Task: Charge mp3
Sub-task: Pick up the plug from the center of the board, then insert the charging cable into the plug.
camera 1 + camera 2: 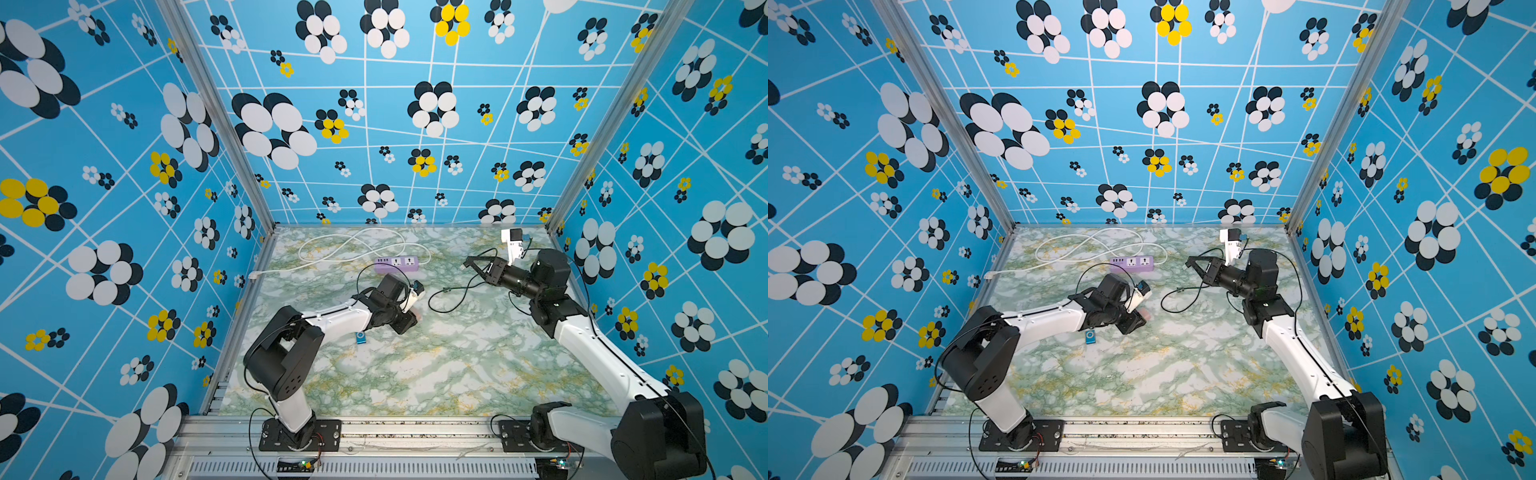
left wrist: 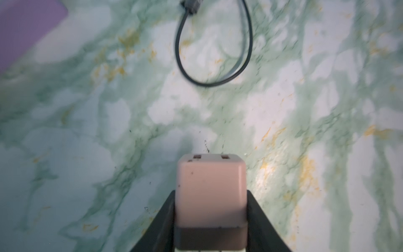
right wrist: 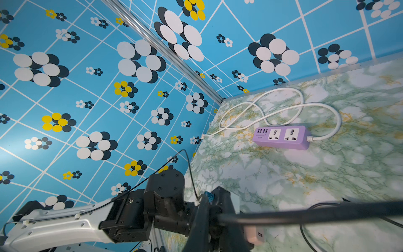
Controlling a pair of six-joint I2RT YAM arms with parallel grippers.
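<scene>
Holding, left gripper (image 2: pixel 210 196): narrowed onto the pink charger (image 2: pixel 210 174), 1 finger against each side, low over the table (image 1: pixel 415 374).
Right gripper (image 1: pixel 469 264): pinched shut on the black cable (image 2: pixel 206 84), up near the purple power strip (image 1: pixel 397 262).
Mp3 (image 1: pixel 360 338): flat on the table beside my left forearm, untouched, apart from both grippers.
Risk, charger: my fingers seem to catch only its rear part; a lift could let it twist or slip.
Risk, cable: its slack loop lies close and may snag the charger.

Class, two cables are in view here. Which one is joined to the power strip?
The thick white cord, which runs into the lilac power strip's end; the thin black cable is separate from it.
</scene>
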